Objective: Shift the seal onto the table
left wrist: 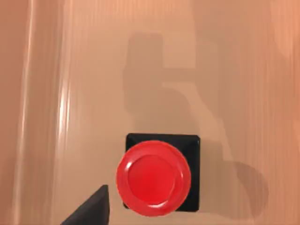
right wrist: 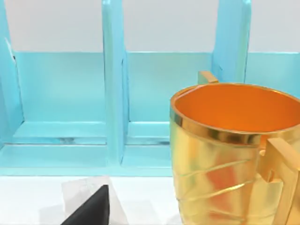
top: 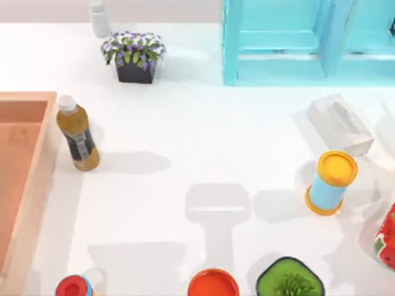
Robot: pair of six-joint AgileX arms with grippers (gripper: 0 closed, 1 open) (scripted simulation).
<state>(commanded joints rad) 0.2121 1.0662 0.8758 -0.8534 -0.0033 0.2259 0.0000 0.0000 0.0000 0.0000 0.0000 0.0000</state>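
The seal [left wrist: 157, 176], a black square block with a glossy red ball knob, stands upright on the floor of the orange-brown wooden tray [left wrist: 93, 70]. My left wrist camera looks straight down on it. One dark fingertip [left wrist: 91, 212] of my left gripper shows beside the knob, apart from it, so the jaws stand open. The tray [top: 37, 185] lies at the left edge of the white table [top: 185, 148]. My right gripper is parked facing the light-blue shelf [right wrist: 117, 93], with one dark fingertip [right wrist: 91, 211] showing and nothing held.
On the table stand a tea bottle [top: 78, 132], a flower pot [top: 134, 57], a tissue box [top: 340, 123], a yellow-lidded blue can [top: 331, 182], a red-capped can [top: 74, 287], an orange lid [top: 213, 283] and a green pot [top: 290, 283]. A gold cup [right wrist: 234, 154] is close to my right wrist.
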